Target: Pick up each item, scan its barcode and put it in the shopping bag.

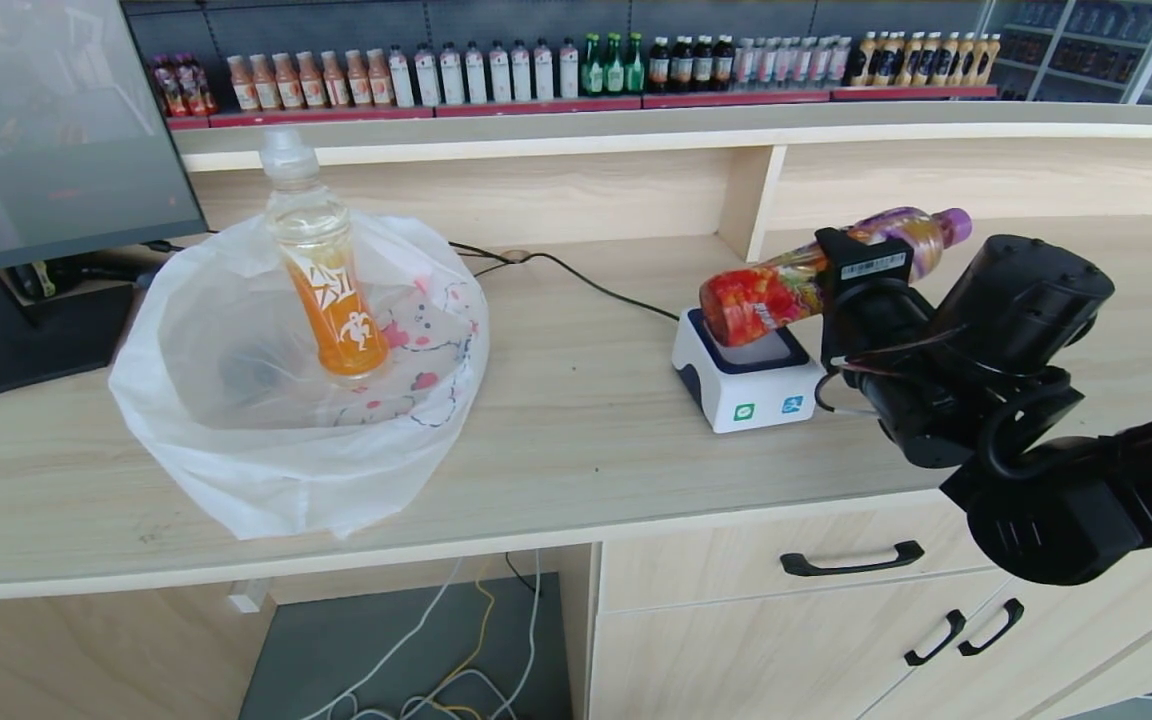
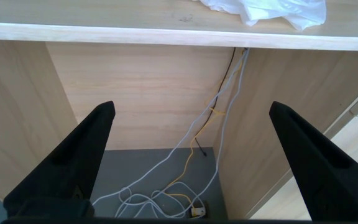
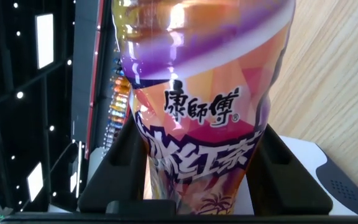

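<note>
Head view: table (image 1: 576,420) carries shopping bag (image 1: 236,480) at left, orange bottle (image 1: 326,290) upright inside, scanner (image 1: 736,395) right of centre. Just above scanner, purple-capped bottle (image 1: 776,288) lies sideways, right jaws clamped round middle. Risk: barcode facing away, no read; swing toward bag could topple orange bottle. Right wrist view adds jaws pressing both label sides; left wrist view adds left jaws spread, empty, below table edge.

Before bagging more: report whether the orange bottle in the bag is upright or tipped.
Upright, leaning slightly: the orange bottle stands on its base inside the shopping bag, cap uppermost.
</note>
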